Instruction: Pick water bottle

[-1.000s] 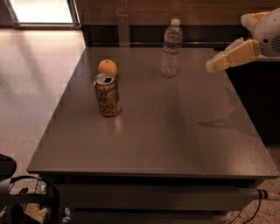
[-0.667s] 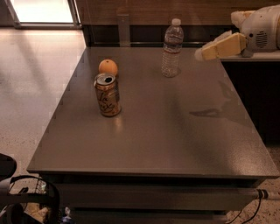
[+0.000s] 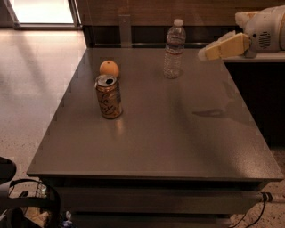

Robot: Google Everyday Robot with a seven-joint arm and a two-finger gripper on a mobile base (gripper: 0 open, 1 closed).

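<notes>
Found the gripper (image 3: pixel 205 52) hanging in the air above the table's (image 3: pixel 178 138) far right edge, near the water bottle (image 3: pixel 173 51) but apart from it, touching nothing. Saw it spread, not clenched. Saw the water bottle standing upright by the far edge, well apart from the can (image 3: pixel 108 97) and orange (image 3: pixel 109 68).

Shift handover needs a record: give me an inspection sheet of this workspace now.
Surface: dark grey table, glossy, level.
Job's things: water bottle upright near the far edge, cap on, not gripped.
Clutter: opened drink can upright on the left side; orange just behind it.
Grippers: gripper in the air to the right of the bottle, apart from it, pointing toward it.
Cables: one cable by the table's lower right corner.
Surroundings: pale floor to the left, wood wall behind.
</notes>
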